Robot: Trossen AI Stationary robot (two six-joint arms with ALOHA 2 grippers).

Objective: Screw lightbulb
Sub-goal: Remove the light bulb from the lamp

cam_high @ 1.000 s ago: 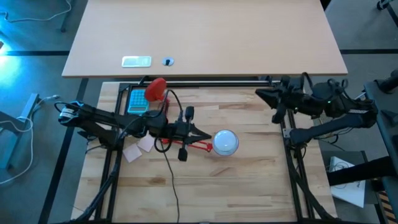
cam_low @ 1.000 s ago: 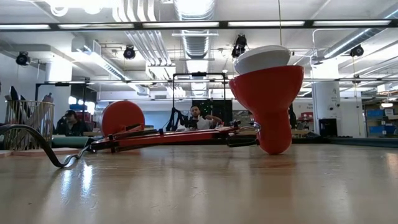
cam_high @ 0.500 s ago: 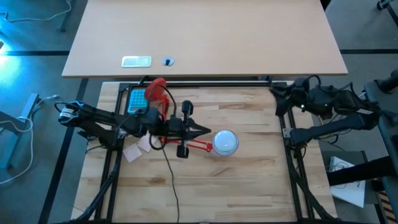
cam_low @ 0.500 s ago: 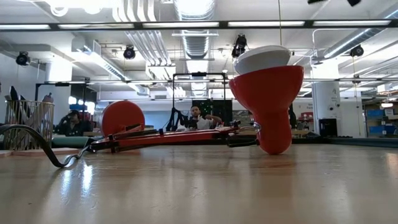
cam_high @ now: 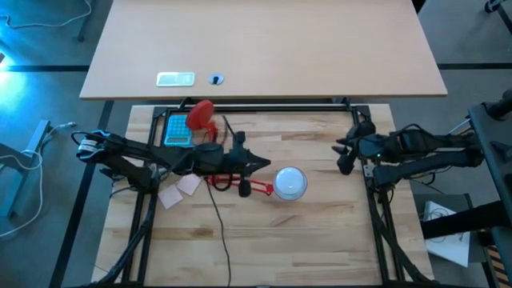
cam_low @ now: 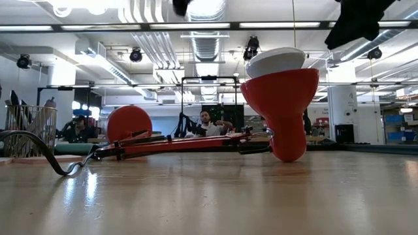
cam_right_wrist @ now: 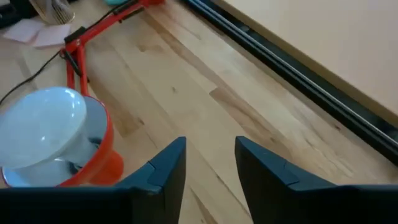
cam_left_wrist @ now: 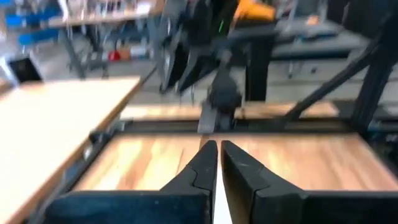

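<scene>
A red desk lamp lies on the wooden table, its thin arm (cam_high: 254,189) running along the tabletop from the round base (cam_high: 200,114) to the shade (cam_low: 281,117). The lightbulb (cam_high: 290,182) sits in the shade's upturned mouth. Its white rounded top (cam_low: 277,61) stands out above the rim (cam_right_wrist: 43,124), and its screw base is hidden inside. My left gripper (cam_high: 262,164) hangs shut above the lamp's arm, just left of the shade, pointing toward the table's right edge (cam_left_wrist: 217,149). My right gripper (cam_high: 342,154) hangs open at the table's right side, tipped down toward the shade (cam_right_wrist: 211,155), nothing between its fingers.
A black cable (cam_high: 218,232) trails from the lamp toward the near edge. A blue card (cam_high: 177,129) and pale paper slips (cam_high: 179,189) lie at the left. Black frame rails (cam_high: 264,106) border the table. Bare wood lies between shade and right gripper. People sit in the room beyond (cam_low: 208,121).
My right gripper has come down from high at the far right corner toward the near edge and has tipped downward toward the table. My left gripper has sunk a little and shifted slightly toward the far edge. The lamp and the lightbulb have kept still.
</scene>
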